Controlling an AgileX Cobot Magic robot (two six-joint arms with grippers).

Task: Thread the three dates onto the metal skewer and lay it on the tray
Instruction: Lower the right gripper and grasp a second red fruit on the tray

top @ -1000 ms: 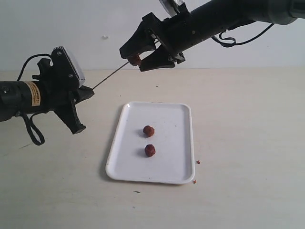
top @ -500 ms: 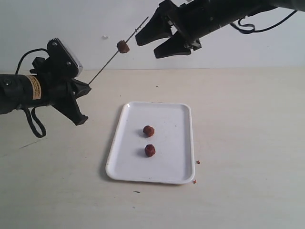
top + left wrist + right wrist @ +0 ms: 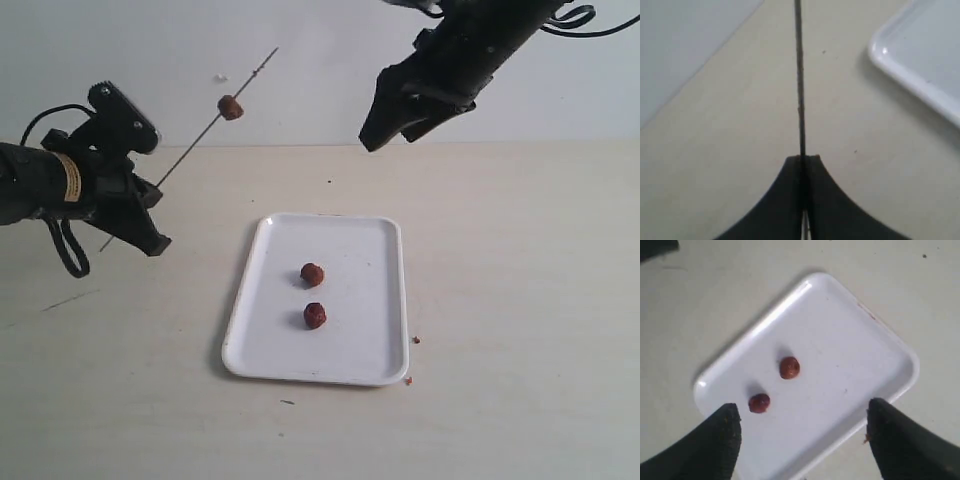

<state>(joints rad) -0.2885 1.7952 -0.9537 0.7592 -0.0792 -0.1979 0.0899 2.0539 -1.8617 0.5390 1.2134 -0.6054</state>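
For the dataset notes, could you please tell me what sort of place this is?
Likely a robotics lab bench: a beige tabletop against a plain white wall, a cabled robot arm, and a white tray.

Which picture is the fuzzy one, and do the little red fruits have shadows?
Left wrist view: the thin grey metal skewer and the black left gripper look blurry. Right wrist view: the two wrinkled red-brown dates on the flat white tray are sharper, each with a faint shadow.
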